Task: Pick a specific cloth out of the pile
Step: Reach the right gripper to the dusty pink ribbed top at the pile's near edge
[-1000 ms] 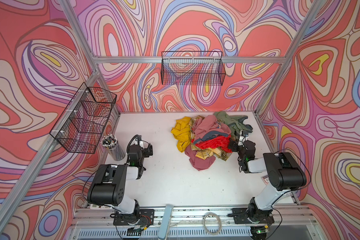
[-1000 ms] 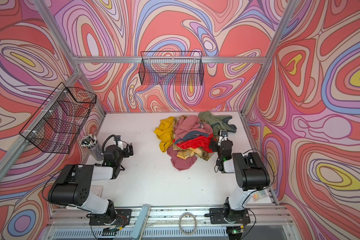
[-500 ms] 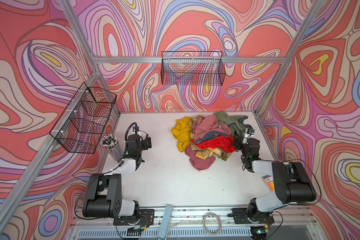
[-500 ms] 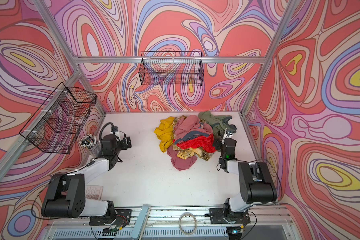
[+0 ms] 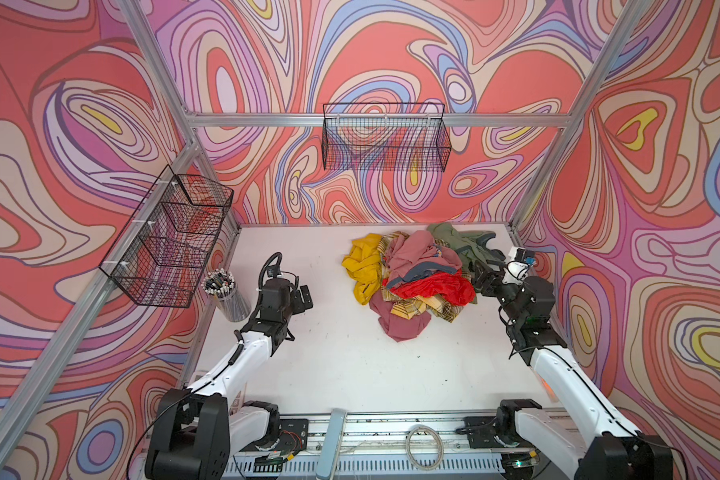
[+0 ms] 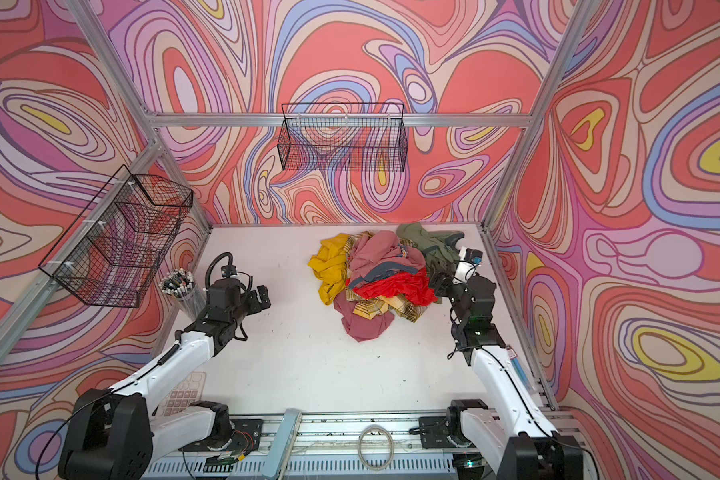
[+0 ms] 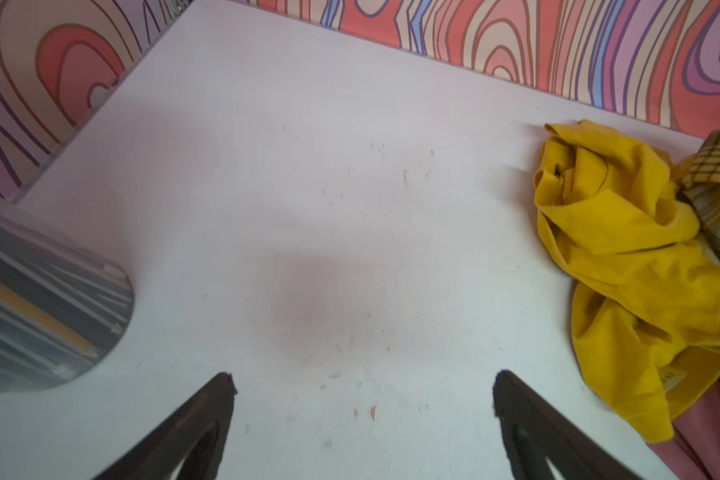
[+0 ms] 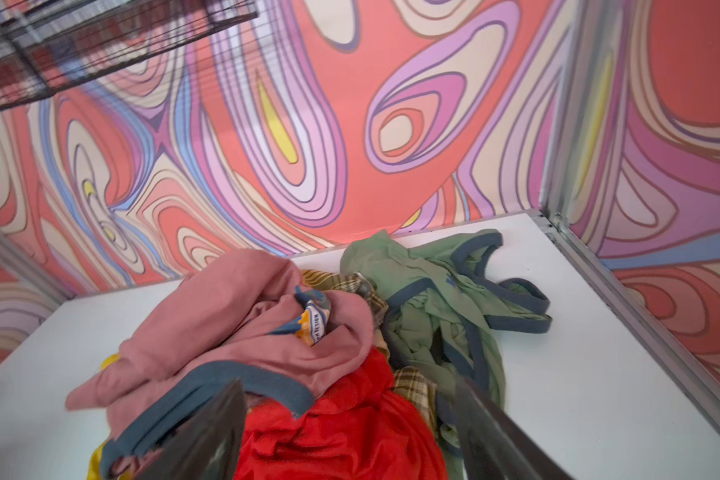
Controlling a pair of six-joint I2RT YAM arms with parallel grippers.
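The pile (image 5: pixel 416 282) of cloths lies at the back right of the white table (image 5: pixel 341 365) in both top views. In it are mustard yellow (image 7: pixel 620 257), pink with grey-blue trim (image 8: pixel 233 316), olive green (image 8: pixel 433 299), yellow plaid (image 8: pixel 416 386) and bright red (image 8: pixel 341 432). My right gripper (image 8: pixel 348 384) is above the pile's right edge (image 5: pixel 481 278), open, its jaws clear of the red cloth. My left gripper (image 7: pixel 362 380) hangs open over bare table (image 5: pixel 304 295), left of the pile, holding nothing.
A cup of pens (image 5: pixel 225 291) stands by the left wall, close to my left arm. Wire baskets hang on the left wall (image 5: pixel 171 237) and the back wall (image 5: pixel 385 137). A calculator (image 6: pixel 184 395) lies at the front left. The metal frame rail (image 8: pixel 641 311) runs just right of the pile.
Both grippers have risen. The right gripper now hangs above the pile's right edge and its jaws have narrowed a little. The left gripper stays wide open.
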